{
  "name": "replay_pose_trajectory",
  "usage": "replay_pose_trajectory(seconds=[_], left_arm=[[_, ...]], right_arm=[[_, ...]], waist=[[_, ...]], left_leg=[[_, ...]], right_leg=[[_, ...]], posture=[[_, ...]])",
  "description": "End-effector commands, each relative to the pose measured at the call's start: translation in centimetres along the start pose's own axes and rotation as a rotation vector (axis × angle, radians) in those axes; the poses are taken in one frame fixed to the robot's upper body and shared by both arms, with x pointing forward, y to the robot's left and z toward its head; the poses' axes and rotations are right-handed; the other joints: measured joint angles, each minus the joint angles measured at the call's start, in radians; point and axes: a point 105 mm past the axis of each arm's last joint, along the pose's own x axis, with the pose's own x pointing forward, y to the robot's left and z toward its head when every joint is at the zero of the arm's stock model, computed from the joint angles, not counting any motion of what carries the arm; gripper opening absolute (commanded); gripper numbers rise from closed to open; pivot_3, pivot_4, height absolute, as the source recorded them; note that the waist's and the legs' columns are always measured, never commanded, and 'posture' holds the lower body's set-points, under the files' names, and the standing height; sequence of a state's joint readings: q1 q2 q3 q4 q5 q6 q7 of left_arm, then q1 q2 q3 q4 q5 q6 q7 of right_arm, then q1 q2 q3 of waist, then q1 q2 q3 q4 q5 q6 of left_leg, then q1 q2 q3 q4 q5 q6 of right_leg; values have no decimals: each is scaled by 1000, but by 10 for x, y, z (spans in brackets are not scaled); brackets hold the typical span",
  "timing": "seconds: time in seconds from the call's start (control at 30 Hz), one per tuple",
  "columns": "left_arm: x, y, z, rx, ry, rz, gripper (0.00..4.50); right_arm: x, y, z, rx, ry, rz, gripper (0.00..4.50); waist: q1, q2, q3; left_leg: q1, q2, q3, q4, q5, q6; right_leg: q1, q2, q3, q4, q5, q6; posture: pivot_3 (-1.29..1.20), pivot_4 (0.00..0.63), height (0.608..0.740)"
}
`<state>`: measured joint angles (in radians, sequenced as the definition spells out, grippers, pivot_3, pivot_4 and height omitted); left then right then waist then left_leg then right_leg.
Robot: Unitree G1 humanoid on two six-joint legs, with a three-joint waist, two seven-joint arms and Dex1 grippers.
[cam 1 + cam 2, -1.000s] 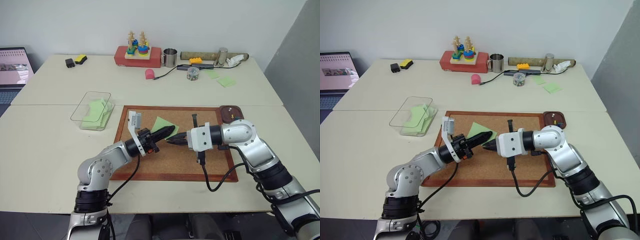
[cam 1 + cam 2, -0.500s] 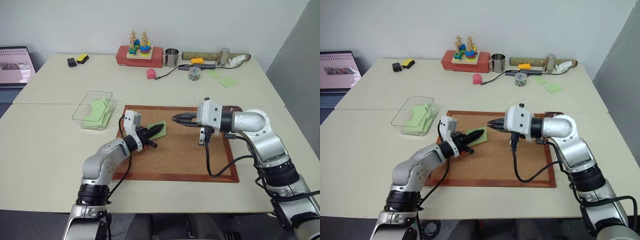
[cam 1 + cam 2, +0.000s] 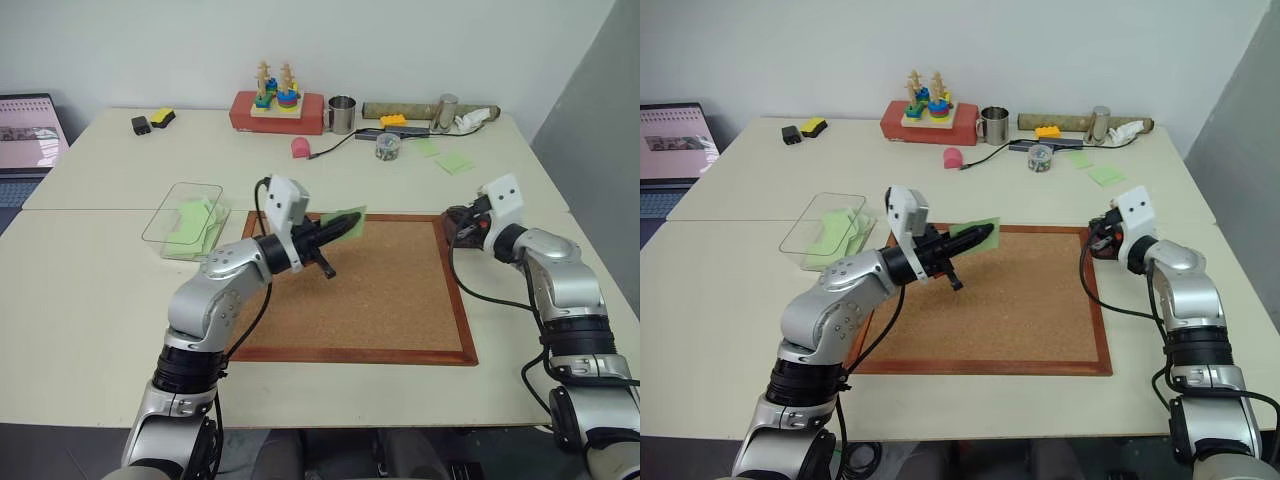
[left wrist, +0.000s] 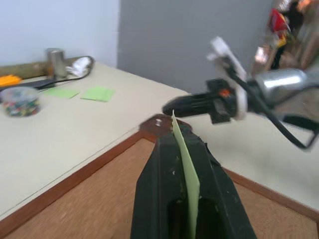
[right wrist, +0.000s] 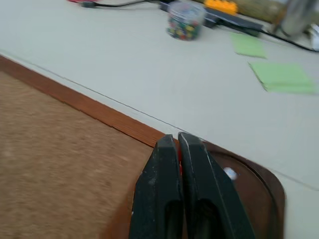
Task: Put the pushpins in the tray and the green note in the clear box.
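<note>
Your left tool [image 3: 345, 228] is pinching the green note [image 3: 343, 218] edge-on between its fingers, lifted off the cork board [image 3: 380, 300] near the middle of the board's far edge. In the left wrist view the note [image 4: 185, 164] stands as a thin green blade between the two black fingers.

Your right tool [image 5: 178, 149] is pressed together, with a sliver of red between the fingertips, which I judge to be one of the pushpins, though it is too small to be sure. It hangs over the near rim of the tray [image 5: 259, 189], which sits just off the board's 1 o'clock corner. At least one pale pin head [image 5: 230, 173] already lies in the tray.

The clear box [image 3: 170, 215] rests on the desk [image 3: 80, 300] at 9 o'clock from the left tool, well apart from it, with green paper already inside.

Step in hand, as I judge it: both deliveries are under way, the note to the box and a pin to the tray.

Next move calls for:
- Left: swing toward 9 o'clock until the note is over the box opening, tip it flatter, then spread the tool. A sticky note may cling to a finger, so watch for that.
- Right: ease further over the tray floor before you release, so the pin does not bounce off the rim.
</note>
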<state>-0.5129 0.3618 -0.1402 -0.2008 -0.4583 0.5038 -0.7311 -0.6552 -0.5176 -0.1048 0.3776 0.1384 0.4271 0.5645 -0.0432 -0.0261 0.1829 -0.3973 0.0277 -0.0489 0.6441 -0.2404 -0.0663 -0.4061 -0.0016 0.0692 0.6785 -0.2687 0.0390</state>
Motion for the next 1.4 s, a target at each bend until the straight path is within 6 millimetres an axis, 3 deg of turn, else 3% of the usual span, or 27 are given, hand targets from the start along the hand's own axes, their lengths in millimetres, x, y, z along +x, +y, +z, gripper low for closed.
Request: replay_pose_trajectory(seconds=[0.03,0.2,0.37,0.87,1.07,1.23,1.3,1.4], left_arm=[[1,-14,2,77,-4,-54,34],[1,-18,-1,75,-3,-76,34],[1,-17,-2,78,0,-73,0],[0,-13,-4,80,1,-41,0],[-3,-9,-1,73,-5,-24,0],[-24,21,1,98,25,118,0],[-38,43,4,113,31,239,0],[-66,83,12,126,24,486,0]], right_arm=[[0,-17,7,62,-10,-65,0],[5,-24,4,154,0,-74,0],[11,-28,4,226,-3,-76,1080],[13,-34,0,211,1,-90,4409],[10,-39,12,180,-66,-112,4464],[-13,-16,34,231,-183,63,4464],[-27,6,44,182,-224,178,4464],[-49,55,61,84,-260,397,4464]], waist=[[-2,0,0],[-4,0,0],[-7,0,0],[-11,0,0],[-11,0,0],[-9,1,0],[-8,1,0],[-7,1,1]], left_leg=[[0,0,0,0,0,0],[0,0,0,1,0,0],[-1,0,0,1,0,0],[-1,0,0,1,0,0],[-1,0,0,1,0,0],[-1,0,0,0,0,0],[-1,1,-1,0,0,0],[-1,1,-2,0,0,0]], right_leg=[[0,0,0,0,0,0],[0,0,0,0,0,0],[0,0,0,0,0,0],[0,0,0,0,0,0],[0,0,0,0,0,0],[0,0,0,0,0,0],[0,1,-1,0,0,0],[0,0,-2,0,0,1]], posture=[[0,150,740],[0,150,740],[0,150,740],[0,150,740],[0,150,740],[0,150,740],[0,150,740],[0,150,740]])
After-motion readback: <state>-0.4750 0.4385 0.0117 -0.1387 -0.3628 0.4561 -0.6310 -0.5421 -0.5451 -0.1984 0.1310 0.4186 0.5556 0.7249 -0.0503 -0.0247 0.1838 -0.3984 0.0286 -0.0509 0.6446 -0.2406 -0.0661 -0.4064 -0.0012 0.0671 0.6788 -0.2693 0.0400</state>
